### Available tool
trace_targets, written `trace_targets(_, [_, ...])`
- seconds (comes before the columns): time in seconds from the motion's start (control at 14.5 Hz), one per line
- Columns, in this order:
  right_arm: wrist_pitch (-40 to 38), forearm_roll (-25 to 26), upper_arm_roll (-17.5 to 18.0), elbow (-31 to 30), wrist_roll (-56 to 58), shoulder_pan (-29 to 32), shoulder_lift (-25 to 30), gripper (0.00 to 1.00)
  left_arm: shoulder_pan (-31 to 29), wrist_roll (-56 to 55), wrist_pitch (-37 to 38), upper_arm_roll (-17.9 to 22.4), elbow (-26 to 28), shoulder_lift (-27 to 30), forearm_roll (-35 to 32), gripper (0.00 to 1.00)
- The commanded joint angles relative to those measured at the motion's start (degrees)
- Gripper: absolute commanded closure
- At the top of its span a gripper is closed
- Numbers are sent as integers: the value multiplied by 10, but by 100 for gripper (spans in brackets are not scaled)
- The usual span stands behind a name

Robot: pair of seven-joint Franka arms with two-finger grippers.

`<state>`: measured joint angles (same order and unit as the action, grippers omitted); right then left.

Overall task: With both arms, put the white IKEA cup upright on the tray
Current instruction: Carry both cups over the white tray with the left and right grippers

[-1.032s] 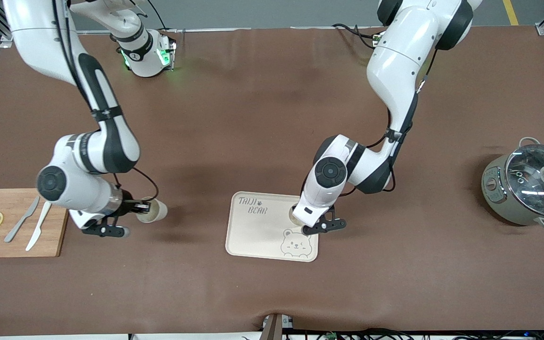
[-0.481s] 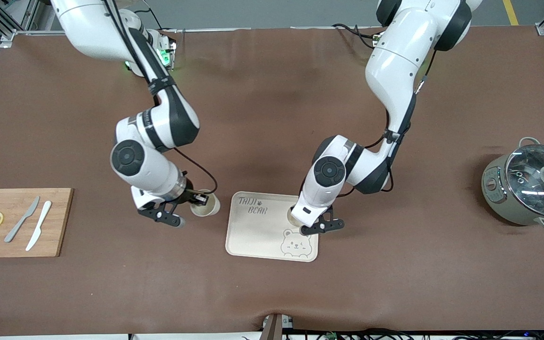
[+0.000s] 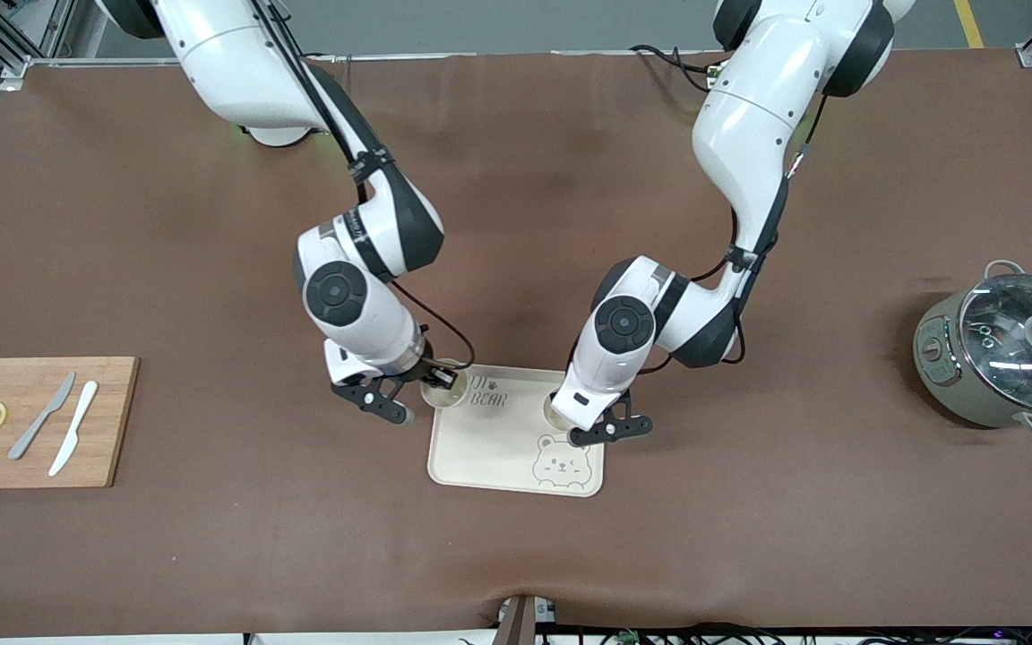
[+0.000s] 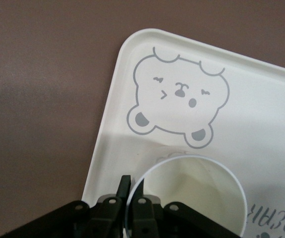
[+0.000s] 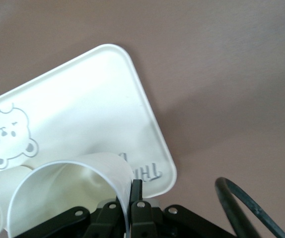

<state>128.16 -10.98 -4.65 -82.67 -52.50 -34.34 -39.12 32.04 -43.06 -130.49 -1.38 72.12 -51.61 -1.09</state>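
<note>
The cream tray (image 3: pixel 489 448) lies mid-table. My left gripper (image 3: pixel 561 416) is shut on the rim of a white cup (image 3: pixel 553 410), upright over the tray beside the bear face; I cannot tell if it touches. In the left wrist view my left gripper (image 4: pixel 131 191) pinches that cup's (image 4: pixel 192 193) rim over the tray (image 4: pixel 261 114). My right gripper (image 3: pixel 434 382) is shut on a second white cup (image 3: pixel 442 393), open end up, over the tray's lettered corner. In the right wrist view my right gripper (image 5: pixel 132 194) grips this cup's (image 5: pixel 68 191) wall above the tray (image 5: pixel 83 109).
A wooden cutting board (image 3: pixel 104 421) with two knives and lemon slices lies at the right arm's end of the table. A grey pot with a glass lid (image 3: pixel 1004 354) stands at the left arm's end.
My right arm has carried its cup from beside the cutting board across the table to over the tray's lettered corner. My left arm has stayed almost still with its cup.
</note>
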Motion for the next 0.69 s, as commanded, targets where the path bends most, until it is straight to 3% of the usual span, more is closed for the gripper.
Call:
trace_targets(0.0, [32,0,-9,28,-48,-19,-35,100,7,-18,-6,8,-14,-11,-13,100])
trace_targets(0.62, [101,124,-10,28,-203,-38,-86,100,8,-19,-18,9,-13,-15,-14,100])
